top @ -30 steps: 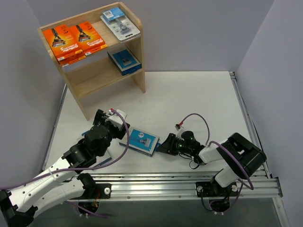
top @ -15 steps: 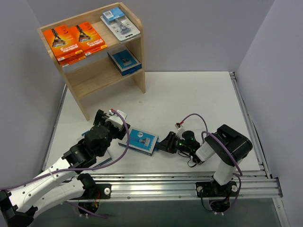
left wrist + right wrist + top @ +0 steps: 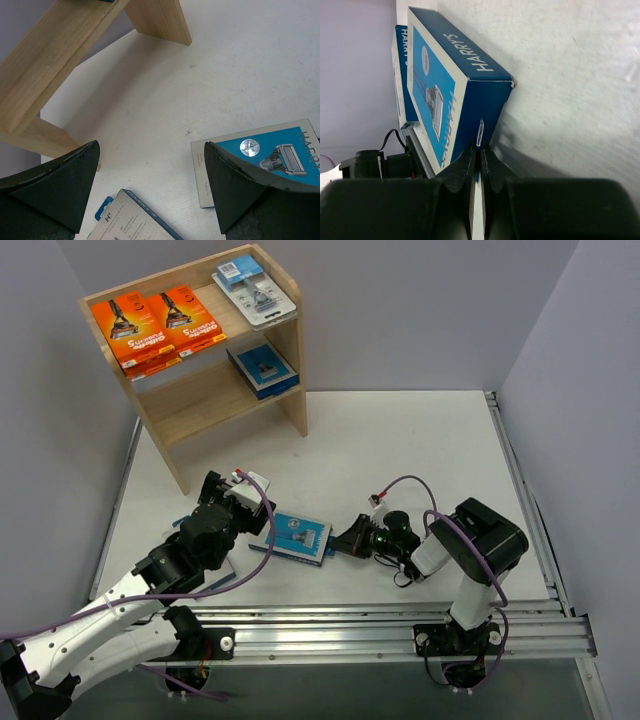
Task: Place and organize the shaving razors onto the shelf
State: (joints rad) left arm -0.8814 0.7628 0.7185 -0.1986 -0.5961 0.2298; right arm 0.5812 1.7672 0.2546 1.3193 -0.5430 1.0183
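Right claw (image 3: 480, 150) is clamping shut on the blue razor box (image 3: 440, 95), seemingly its end flap. It's looking ready for the shelf (image 3: 215, 405). Left claw (image 3: 150, 165) is gaping open.

we see bright even light, soft shadows on the table (image 3: 400, 440), wrist views sharp mid-frame, dark blurry foreground

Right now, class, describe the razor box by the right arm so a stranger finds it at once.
On the white table, in front of the wooden shelf, a flat blue razor box lies between the two arms, the right pincer at its end. Unlike the box beneath the left arm, it lies uncovered.
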